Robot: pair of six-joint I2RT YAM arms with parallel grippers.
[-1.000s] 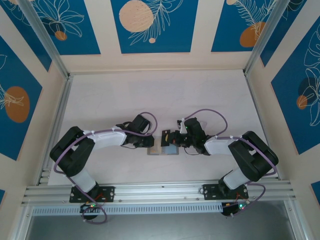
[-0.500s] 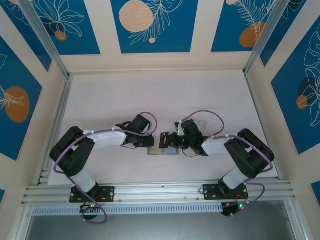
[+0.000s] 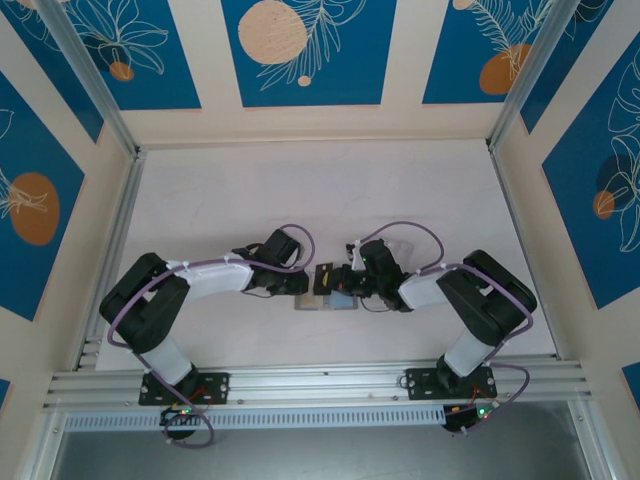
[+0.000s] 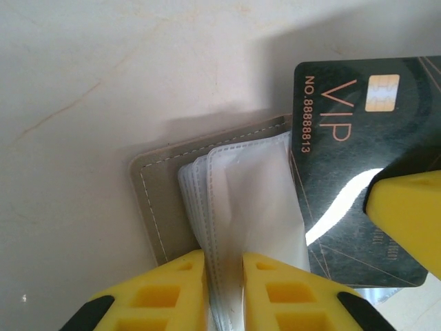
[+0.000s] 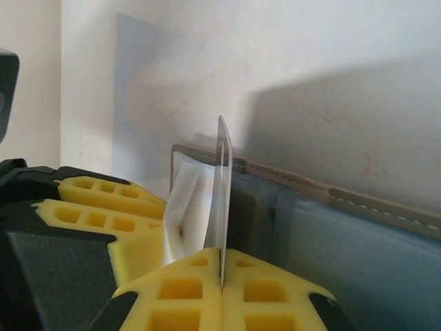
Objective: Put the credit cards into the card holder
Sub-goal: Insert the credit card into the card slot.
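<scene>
The card holder (image 3: 326, 303) lies open on the table between the arms, grey outside (image 4: 150, 200) and bluish-grey inside (image 5: 358, 255). My left gripper (image 4: 224, 261) is shut on its clear inner sleeves (image 4: 251, 200), holding them up from the left half. My right gripper (image 5: 222, 267) is shut on a dark credit card (image 4: 351, 158) with VIP lettering. That card stands on edge (image 5: 223, 186) just right of the lifted sleeves. In the top view the left gripper (image 3: 303, 285) and the right gripper (image 3: 338, 282) nearly meet over the holder.
A faint clear plastic box (image 3: 401, 248) sits just behind the right wrist. Aluminium rails run along the table's left side (image 3: 115, 250) and the front edge (image 3: 320, 378). Bare pale tabletop (image 3: 320, 190) stretches toward the back wall.
The right arm has swung left, carrying the card closer to the lifted sleeves. The left gripper has kept its grip and place.
</scene>
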